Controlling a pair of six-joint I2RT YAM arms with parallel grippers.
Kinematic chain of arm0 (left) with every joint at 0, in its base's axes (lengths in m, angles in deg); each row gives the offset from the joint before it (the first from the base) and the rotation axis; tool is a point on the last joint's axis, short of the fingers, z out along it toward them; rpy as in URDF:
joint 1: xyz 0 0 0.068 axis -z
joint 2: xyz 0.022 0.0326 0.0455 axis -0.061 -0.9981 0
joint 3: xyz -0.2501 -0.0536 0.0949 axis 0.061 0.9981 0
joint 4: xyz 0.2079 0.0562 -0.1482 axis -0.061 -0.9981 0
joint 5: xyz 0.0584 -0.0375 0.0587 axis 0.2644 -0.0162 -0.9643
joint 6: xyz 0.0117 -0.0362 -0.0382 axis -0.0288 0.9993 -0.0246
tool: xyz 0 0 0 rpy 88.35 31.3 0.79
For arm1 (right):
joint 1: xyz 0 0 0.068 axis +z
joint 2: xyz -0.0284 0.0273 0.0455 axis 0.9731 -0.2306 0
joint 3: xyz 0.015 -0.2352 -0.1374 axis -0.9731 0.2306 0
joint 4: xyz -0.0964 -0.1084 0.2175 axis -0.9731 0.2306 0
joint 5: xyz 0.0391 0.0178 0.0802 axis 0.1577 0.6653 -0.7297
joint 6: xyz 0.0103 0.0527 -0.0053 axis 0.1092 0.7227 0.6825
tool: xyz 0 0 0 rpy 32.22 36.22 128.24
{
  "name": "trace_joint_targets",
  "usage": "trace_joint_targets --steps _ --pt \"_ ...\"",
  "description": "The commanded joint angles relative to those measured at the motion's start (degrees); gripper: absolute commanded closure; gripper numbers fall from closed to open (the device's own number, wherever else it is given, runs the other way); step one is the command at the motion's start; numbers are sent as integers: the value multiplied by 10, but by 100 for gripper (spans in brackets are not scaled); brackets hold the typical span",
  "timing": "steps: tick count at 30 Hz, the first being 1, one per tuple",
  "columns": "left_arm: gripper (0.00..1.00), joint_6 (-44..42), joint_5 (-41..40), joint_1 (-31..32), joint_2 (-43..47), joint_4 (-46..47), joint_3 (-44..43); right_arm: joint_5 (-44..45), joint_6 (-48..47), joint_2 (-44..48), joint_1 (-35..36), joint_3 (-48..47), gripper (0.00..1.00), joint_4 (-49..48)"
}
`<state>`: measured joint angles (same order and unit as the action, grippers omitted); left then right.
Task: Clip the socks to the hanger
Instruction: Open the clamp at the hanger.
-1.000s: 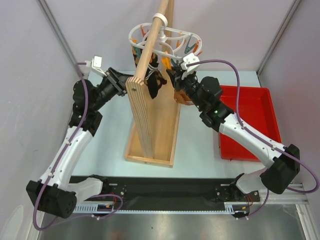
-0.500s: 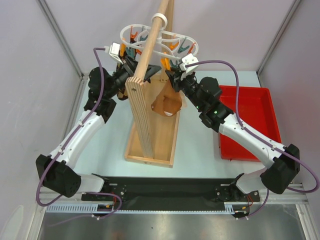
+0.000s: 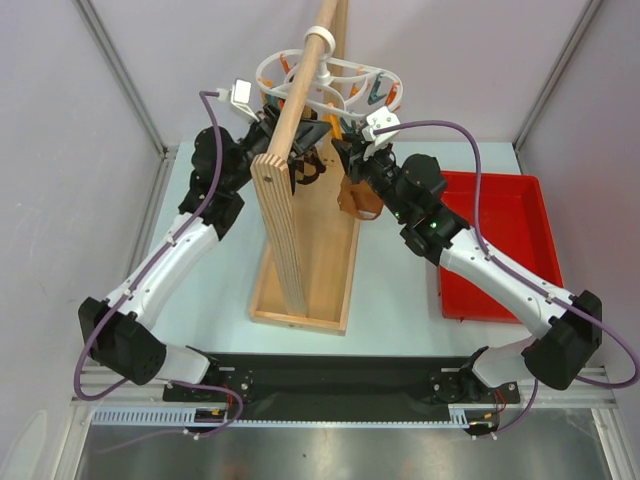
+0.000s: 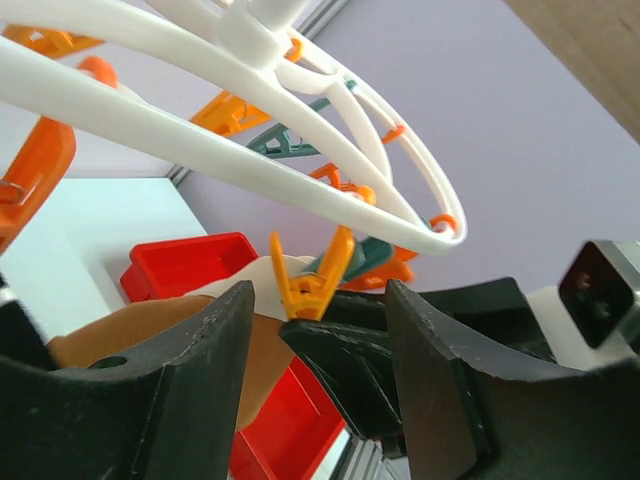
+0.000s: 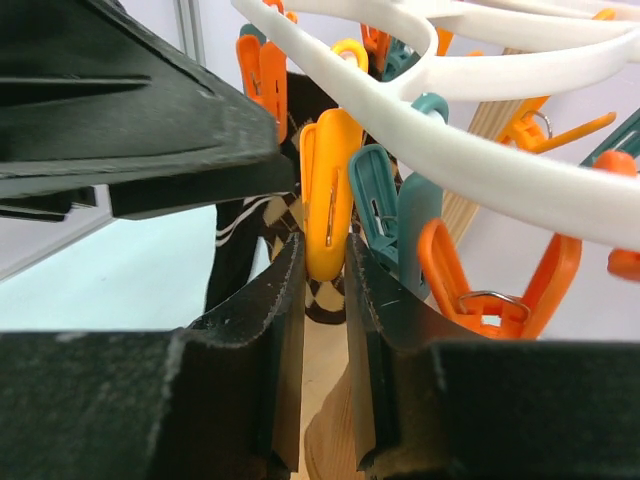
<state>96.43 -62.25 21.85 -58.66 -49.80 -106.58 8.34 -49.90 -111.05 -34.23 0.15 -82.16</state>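
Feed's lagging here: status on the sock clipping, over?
Right hand shut on orange plastic peg of white plastic oval hanger. Left hand open. Tan-brown fabric sock hangs beneath. Wooden pole stand between arms.

Hanger point(image 3: 388, 72) atop pole point(image 3: 298, 95); tray point(image 3: 515, 215) right of stand point(image 3: 320, 270).

argyle sock point(image 5: 322, 298) partly hidden behind orange peg point(image 5: 325, 190), hanger point(image 5: 480, 155) cut off by frame edges

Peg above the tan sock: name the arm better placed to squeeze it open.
Left. The left gripper has its jaws on both sides of the peg; the right gripper is already shut.
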Motion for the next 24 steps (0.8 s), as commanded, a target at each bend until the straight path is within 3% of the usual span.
trace_joint_targets --steps 1,18,24 --pt "40 -22 -33 11 -9 -5 -27 -12 -8 26 4 -9 100 -17" --pt "42 -29 -73 38 -47 2 -67 -13 -8 32 5 5 100 -16" --pt "55 -29 -62 40 -61 6 -81 -15 -5 35 5 11 100 -21"
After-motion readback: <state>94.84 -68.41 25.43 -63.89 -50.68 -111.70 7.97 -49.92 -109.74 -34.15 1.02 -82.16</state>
